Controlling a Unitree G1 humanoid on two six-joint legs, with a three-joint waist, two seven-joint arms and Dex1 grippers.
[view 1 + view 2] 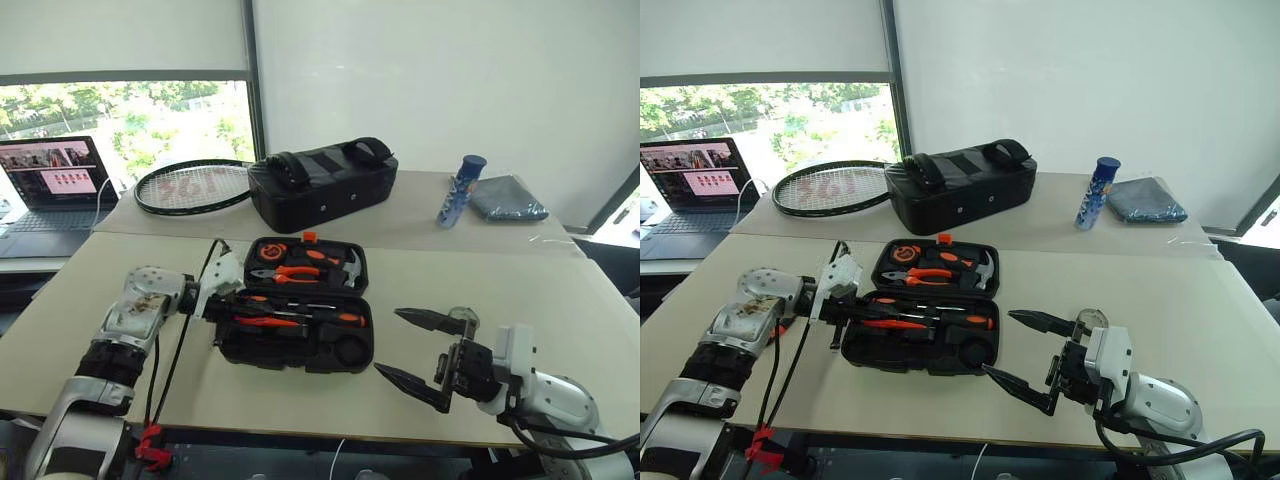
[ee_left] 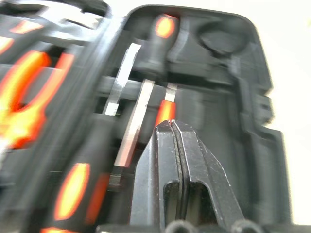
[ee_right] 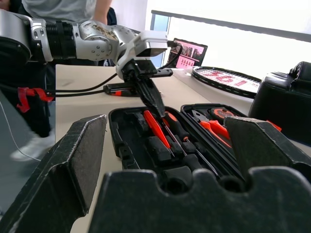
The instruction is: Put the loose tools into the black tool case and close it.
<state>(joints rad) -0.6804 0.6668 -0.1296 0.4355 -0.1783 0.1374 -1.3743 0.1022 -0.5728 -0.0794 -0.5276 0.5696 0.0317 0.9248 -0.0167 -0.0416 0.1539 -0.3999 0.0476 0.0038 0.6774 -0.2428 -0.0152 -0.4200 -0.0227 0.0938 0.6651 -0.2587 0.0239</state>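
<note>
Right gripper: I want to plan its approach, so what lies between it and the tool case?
In the left eye view the stretch of table between the open right gripper and the black tool case is bare; nothing lies there.

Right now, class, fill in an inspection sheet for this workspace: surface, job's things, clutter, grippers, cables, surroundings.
Surface: pale table, with a second table behind it.
Job's things: black tool case lies open; screwdrivers sit in its near half, pliers and hammer in the far half. A loose tool lies on the table left of the case.
Clutter: black bag, racket, blue bottle, grey cloth.
Grippers: left gripper shut, empty, tips over the case's near half; right gripper open, empty, beside the case.
Cables: black cable along the left arm.
Surroundings: laptop, window, white wall; a person stands behind the table in the right wrist view.
</note>
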